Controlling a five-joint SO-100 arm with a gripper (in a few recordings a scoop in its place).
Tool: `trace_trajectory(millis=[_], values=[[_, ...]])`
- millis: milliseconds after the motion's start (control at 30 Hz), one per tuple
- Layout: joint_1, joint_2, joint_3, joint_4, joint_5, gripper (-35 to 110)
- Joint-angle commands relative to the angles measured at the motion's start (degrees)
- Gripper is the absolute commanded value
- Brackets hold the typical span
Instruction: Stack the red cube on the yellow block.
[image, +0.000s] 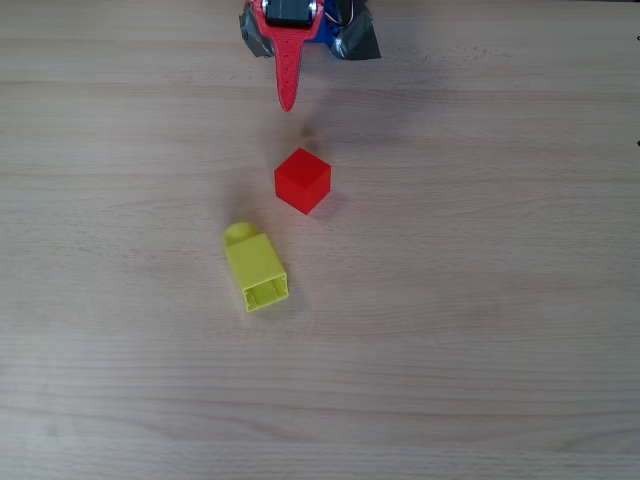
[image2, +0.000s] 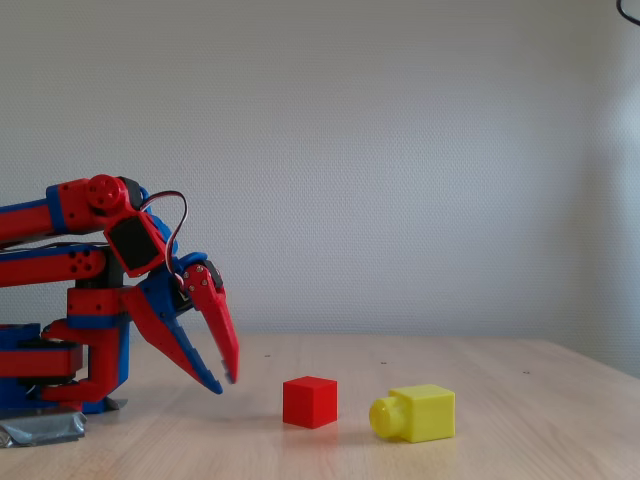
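Observation:
The red cube (image: 302, 180) (image2: 309, 401) sits on the wooden table, a short way in front of my gripper's tips. The yellow block (image: 256, 269) (image2: 420, 413) lies on its side just beyond the cube; its round stud faces the arm and its hollow end faces away. Cube and block are apart, not touching. My gripper (image: 287, 100) (image2: 224, 382) hangs low over the table near the arm's base and points down toward the cube. Its fingertips are nearly together with nothing between them.
The arm's base (image2: 50, 400) is taped down at the table's edge, top centre in the overhead view and far left in the fixed view. Bare wooden tabletop (image: 480, 300) stretches all around the two objects. A plain wall stands behind.

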Motion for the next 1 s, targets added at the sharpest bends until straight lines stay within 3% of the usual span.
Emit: trace_trajectory(millis=[0, 133, 233, 533, 767, 967], values=[[1.5, -4.0, -5.4, -3.2, 1.1, 24], [1.8, -16.3, -14.4, -9.1, -4.5, 34], [1.7, -25.0, -20.4, -13.0, -10.4, 32], [0.1, -42.4, -38.2, -12.0, -8.0, 36], [-1.8, -50.3, -46.8, -5.3, -8.7, 35], [-1.3, -54.2, -44.1, -10.8, -9.6, 34]])
